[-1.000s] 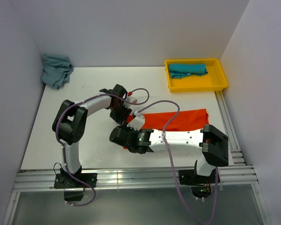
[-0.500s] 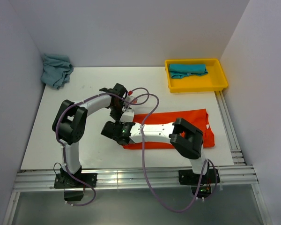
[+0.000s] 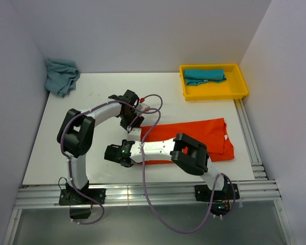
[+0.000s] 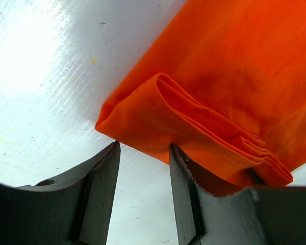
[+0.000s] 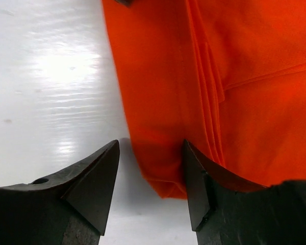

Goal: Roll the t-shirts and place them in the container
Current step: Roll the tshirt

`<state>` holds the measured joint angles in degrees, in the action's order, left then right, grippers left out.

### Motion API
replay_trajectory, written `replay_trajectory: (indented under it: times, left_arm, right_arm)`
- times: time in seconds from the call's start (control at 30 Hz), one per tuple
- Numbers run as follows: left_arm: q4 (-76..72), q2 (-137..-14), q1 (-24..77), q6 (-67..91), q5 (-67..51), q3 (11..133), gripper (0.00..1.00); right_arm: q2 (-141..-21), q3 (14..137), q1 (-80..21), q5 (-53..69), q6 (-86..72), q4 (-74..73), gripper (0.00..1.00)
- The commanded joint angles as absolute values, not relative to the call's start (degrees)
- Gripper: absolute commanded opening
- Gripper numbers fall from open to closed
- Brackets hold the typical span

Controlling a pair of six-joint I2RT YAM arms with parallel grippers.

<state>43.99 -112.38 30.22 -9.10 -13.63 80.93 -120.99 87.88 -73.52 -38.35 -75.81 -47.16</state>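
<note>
The orange t-shirt lies folded flat on the table, and the right arm hides its near edge. The left gripper and right gripper are both released at its left end.

From high behind the arm bases we looked down on the whole desk. Our two wrist cameras hung close over it, each facing down past its own fingers; all three views shared the left end of the orange t-shirt.
</note>
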Motion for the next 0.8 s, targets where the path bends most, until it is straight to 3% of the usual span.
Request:
replay_trajectory:
  times: [0.0,0.1,0.4,0.77]
  left_arm:
    - [43.2,-112.7,30.8,-8.2,-13.4,82.6,0.49]
    - [41.9,-112.4,30.8,-6.9,-12.6,82.2,0.50]
    - [41.0,-111.0,27.5,-3.4,-18.1,82.9,0.53]
    - [46.2,-109.7,16.6,-3.2,-34.4,85.3,0.59]
  right_arm:
    - [-122.7,90.1,-73.6,-38.5,-77.9,-52.5,0.60]
    - [-123.3,89.7,-73.7,-37.2,-78.5,-52.7,0.58]
    - [-119.0,82.5,-73.3,-33.1,-76.3,-42.0,0.26]
    - [-104.9,62.0,-69.2,-23.6,-74.3,-10.6,0.19]
